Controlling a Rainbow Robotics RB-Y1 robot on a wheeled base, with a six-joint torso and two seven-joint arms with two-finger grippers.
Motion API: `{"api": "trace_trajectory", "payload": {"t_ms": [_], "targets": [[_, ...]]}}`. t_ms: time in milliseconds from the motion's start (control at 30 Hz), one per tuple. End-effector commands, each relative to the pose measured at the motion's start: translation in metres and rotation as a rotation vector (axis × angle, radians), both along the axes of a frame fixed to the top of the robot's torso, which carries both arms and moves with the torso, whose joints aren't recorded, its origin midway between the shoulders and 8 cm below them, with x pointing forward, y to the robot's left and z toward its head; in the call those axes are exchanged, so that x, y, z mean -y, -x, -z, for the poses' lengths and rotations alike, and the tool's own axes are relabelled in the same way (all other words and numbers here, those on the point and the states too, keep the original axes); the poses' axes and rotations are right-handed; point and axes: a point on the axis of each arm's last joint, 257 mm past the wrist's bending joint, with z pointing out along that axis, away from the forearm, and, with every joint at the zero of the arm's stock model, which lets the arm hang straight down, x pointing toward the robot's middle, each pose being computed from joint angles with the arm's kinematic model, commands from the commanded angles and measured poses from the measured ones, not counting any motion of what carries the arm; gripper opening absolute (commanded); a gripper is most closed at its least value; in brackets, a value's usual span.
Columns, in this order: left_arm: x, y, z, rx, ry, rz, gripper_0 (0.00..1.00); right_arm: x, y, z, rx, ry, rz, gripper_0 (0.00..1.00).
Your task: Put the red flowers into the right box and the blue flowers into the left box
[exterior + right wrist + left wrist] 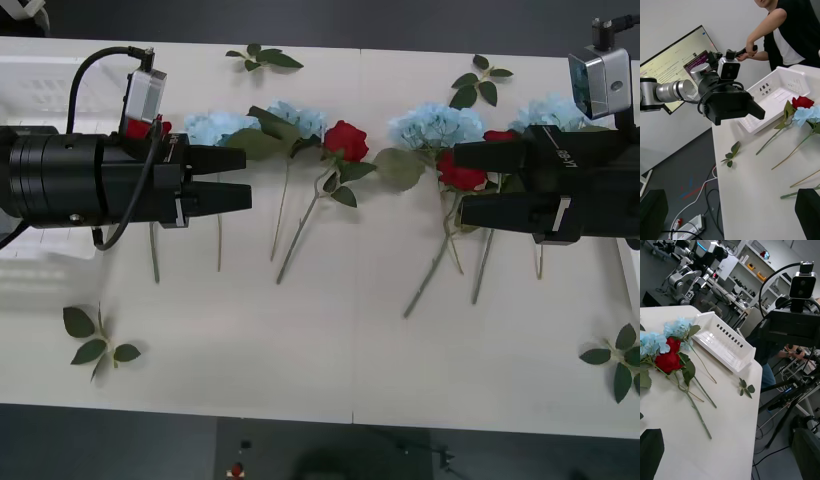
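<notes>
Both the left end effector (232, 178) and right end effector (478, 183) hover open over the desk (330, 340); the red flowers (346, 140) look light and floppy, probably best pinched mid-stem.

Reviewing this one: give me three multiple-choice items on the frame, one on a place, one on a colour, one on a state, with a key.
1. Where does the left box sit?
A. At the left end of the table
B. At the table's centre
C. On the floor

2. What colour are the fingers of the left gripper?
A. Blue
B. White
C. Black

3. How do the left gripper and the right gripper stand?
A. Both shut on roses
B. Both open, holding nothing
C. Left shut on a leaf sprig, right open

Key:
1. A, the white tray lies at the left edge behind the left arm.
2. C, both fingers are black in the front view.
3. B, each pair of fingers shows a gap and nothing is gripped.
</notes>
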Motion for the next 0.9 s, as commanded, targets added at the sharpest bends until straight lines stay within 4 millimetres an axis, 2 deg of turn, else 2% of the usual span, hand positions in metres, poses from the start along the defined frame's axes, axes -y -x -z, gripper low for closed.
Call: {"api": "trace_trajectory", "payload": {"t_ms": [33, 733, 767, 900], "targets": [[-0.006, -0.006, -0.016, 0.044, -0.008, -0.011, 1.00, -0.005, 0.003, -0.015, 0.048, -0.023, -0.015, 1.00], [-0.006, -0.006, -0.016, 0.044, -0.008, -0.011, 1.00, -0.005, 0.003, -0.015, 0.048, -0.023, -0.015, 1.00], [-0.006, -0.006, -0.016, 0.044, -0.008, -0.011, 1.00, 0.008, -0.003, 0.014, -0.026, 0.007, 0.024, 1.00], [-0.006, -0.006, -0.016, 0.044, -0.008, -0.011, 1.00, 0.023, -0.019, 0.015, -0.058, 0.020, 0.089, 1.00]]}}
